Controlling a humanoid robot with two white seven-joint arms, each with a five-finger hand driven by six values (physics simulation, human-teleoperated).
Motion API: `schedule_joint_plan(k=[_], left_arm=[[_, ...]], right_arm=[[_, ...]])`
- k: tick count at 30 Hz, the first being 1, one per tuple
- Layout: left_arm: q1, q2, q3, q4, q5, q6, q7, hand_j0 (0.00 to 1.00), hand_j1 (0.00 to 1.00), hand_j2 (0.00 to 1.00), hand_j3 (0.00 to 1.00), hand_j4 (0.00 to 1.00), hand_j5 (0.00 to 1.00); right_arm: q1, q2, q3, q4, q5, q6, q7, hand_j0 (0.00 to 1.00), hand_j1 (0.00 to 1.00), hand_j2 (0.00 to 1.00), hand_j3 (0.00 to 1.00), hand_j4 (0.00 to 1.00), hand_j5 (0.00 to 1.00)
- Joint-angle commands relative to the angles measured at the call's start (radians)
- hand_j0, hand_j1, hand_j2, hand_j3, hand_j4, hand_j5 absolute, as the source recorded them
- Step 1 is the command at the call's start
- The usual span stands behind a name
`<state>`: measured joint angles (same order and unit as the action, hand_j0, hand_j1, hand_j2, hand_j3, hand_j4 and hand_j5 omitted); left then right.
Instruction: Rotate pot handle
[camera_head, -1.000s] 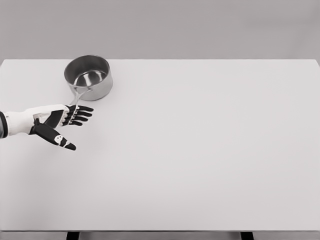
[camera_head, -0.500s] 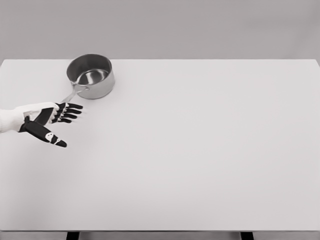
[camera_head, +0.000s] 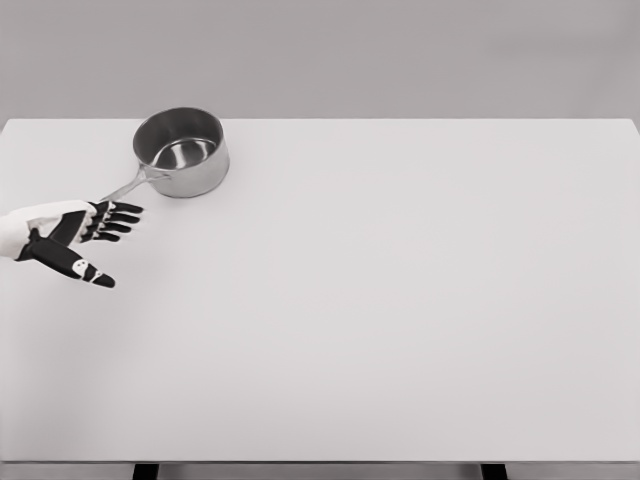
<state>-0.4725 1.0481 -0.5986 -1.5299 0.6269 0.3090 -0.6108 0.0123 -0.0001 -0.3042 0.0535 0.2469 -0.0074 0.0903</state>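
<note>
Spanning a plain white table (camera_head: 400, 300) before a grey wall. Sitting far left: one steel pot (camera_head: 182, 152), handle (camera_head: 123, 187) pointing toward one left hand (camera_head: 62, 238), fingers spread, gripping nothing.

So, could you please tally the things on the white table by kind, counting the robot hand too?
Round steel pot with long handle: 1
White-and-black left hand, open: 1
Total on the white table: 2
</note>
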Motion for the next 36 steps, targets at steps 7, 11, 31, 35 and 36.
schedule_joint_plan(k=[7, 11, 31, 35, 36], left_arm=[[-0.008, 0.001, 0.005, 0.045, -0.01, -0.002, 0.0, 1.0, 1.0, 1.0, 1.0, 1.0, 1.0], [-0.009, -0.002, 0.008, 0.059, -0.027, -0.002, 0.0, 1.0, 1.0, 1.0, 1.0, 1.0, 1.0], [-0.008, 0.001, 0.033, -0.019, -0.053, -0.005, 0.0, 1.0, 1.0, 1.0, 1.0, 1.0, 1.0], [-0.006, 0.001, 0.034, -0.022, -0.053, -0.005, 0.0, 1.0, 1.0, 1.0, 1.0, 1.0, 1.0], [-0.006, 0.003, 0.034, -0.024, -0.053, -0.005, 0.0, 1.0, 1.0, 1.0, 1.0, 1.0, 1.0]], right_arm=[[0.0, 0.0, 0.0, 0.002, 0.0, 0.0, 0.0, 1.0, 1.0, 1.0, 1.0, 1.0, 1.0], [0.0, 0.0, 0.0, 0.0, 0.0, 0.0, 0.0, 1.0, 1.0, 1.0, 1.0, 1.0, 1.0], [0.0, 0.0, 0.0, 0.0, 0.0, 0.0, 0.0, 1.0, 1.0, 1.0, 1.0, 1.0, 1.0], [0.0, 0.0, 0.0, 0.0, 0.0, 0.0, 0.0, 1.0, 1.0, 1.0, 1.0, 1.0, 1.0], [0.0, 0.0, 0.0, 0.0, 0.0, 0.0, 0.0, 1.0, 1.0, 1.0, 1.0, 1.0, 1.0]])
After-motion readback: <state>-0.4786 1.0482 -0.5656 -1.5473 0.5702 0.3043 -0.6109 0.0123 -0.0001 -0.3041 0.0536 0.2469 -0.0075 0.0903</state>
